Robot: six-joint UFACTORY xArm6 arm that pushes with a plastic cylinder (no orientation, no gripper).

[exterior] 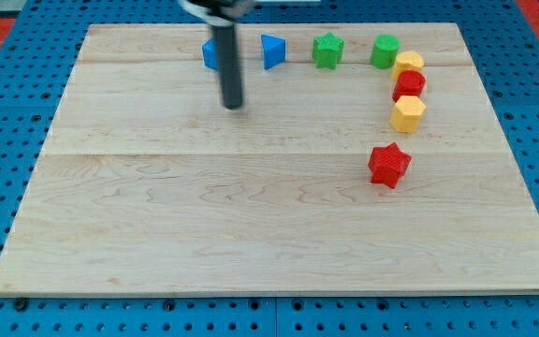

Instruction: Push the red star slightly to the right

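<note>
Camera view: no gripper fitted, nothing held; the straight dark rod comes down from the far edge and my tip [235, 105] rests on the pale wooden board [204, 225], left of centre in the far part. Just behind the rod, partly hidden by it, a blue block [211, 53], shape not clear. Just right of the rod, a blue triangular block [271, 51], apart from it. Further right along the far edge, a green star block [327, 50], then a green block of rounded or many-sided form [386, 50]. Right of that a column runs nearward: a yellow block [409, 63] close against the green one, a red block [409, 85] touching beneath it, then a yellow hexagonal block [407, 114] touching the red. The red star block [389, 165] lies alone, nearer than the column and slightly left of it, with a small gap to the yellow hexagon. It sits well apart from my tip, to the tip's right and nearer. Bare wood lies between them. Blue pegboard surface [7, 94] surrounds the board on all sides.
</note>
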